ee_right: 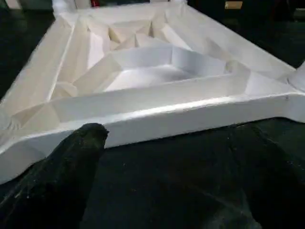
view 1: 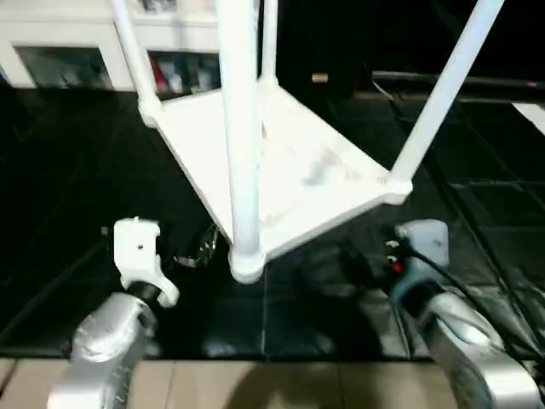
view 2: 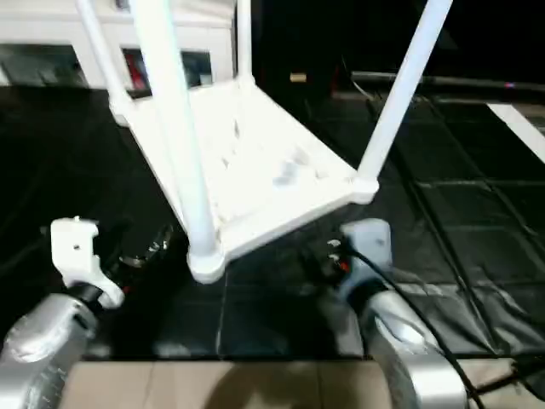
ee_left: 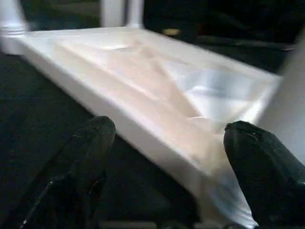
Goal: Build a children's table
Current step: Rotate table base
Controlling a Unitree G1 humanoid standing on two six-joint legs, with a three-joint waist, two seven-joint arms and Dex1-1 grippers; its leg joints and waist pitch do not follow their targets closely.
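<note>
Currently the table top [view 1: 289,170] lies upside down on the black floor mat [view 1: 77,196], ribbed underside up, all four legs [view 1: 240,128] standing upright in its corner sockets. White cabinet [view 1: 77,51] stands beyond the mat's far edge. Left gripper [ee_left: 167,138] spread wide, empty, facing the top's near rim. Right gripper [ee_right: 171,143] likewise spread, empty, just short of the rim.

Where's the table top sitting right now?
In the left eye view the table top lies upside down on the dark floor, centre frame, legs pointing up, its near corner between the left claw and right claw.
</note>
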